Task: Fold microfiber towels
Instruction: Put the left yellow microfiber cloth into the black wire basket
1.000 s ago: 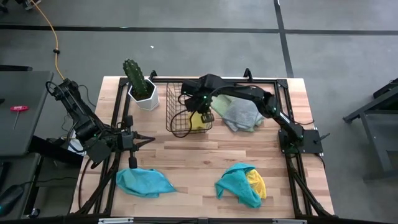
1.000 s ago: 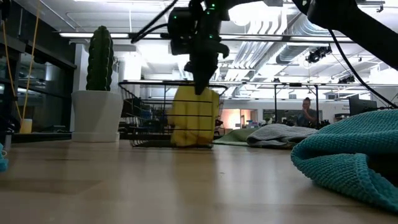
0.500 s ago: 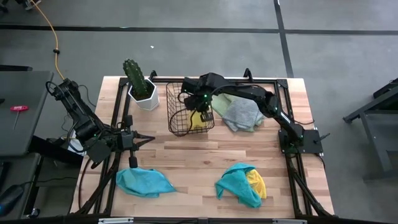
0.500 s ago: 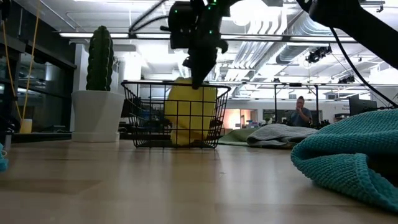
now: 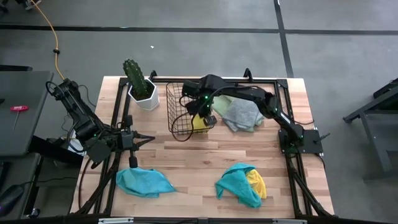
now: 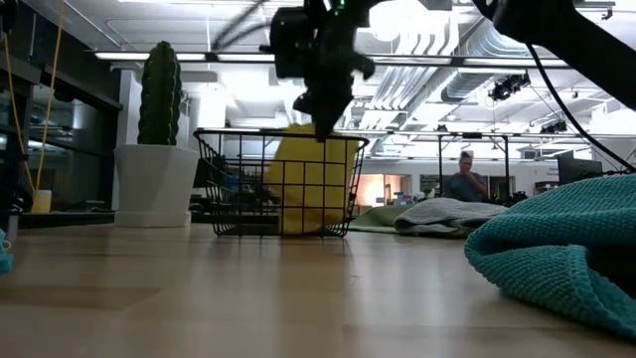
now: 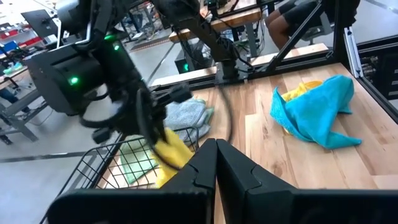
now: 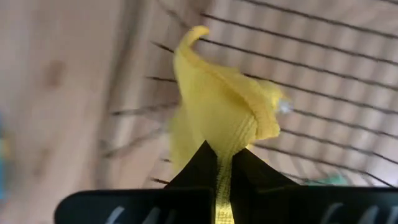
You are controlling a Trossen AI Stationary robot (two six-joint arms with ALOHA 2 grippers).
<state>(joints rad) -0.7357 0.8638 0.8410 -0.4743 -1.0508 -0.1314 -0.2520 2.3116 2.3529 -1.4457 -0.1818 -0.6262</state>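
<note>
My right gripper (image 5: 206, 116) is shut on a yellow microfiber towel (image 6: 313, 184) over the black wire basket (image 5: 181, 118) at the far middle of the table. The towel hangs down inside the basket, behind its wires in the low view. Grey and light green towels (image 5: 242, 114) lie in a heap right of the basket. A teal towel (image 5: 144, 182) lies near left. A teal towel lying on a yellow one (image 5: 241, 184) is near right. My left gripper (image 5: 148, 140) is shut, holds nothing and hovers at the table's left. My right gripper pinches a bunched fold at the yellow towel's top (image 8: 227, 151) between its two fingers. It comes from above, pointing steeply down. The towel hangs slack below the fingers, and its lower end (image 6: 310, 225) reaches down to the basket's floor.
A cactus in a white pot (image 5: 140, 84) stands at the far left beside the basket. A black frame (image 5: 273, 84) runs along the table's far and right sides. Bare wood lies in the middle (image 5: 199, 155). People show in the room beyond (image 6: 463, 181).
The basket has shifted a little toward the table's right and now stands level, with its wires in front of the towel in the low view. The yellow towel's top has risen slightly. My right gripper has stayed shut on it.
</note>
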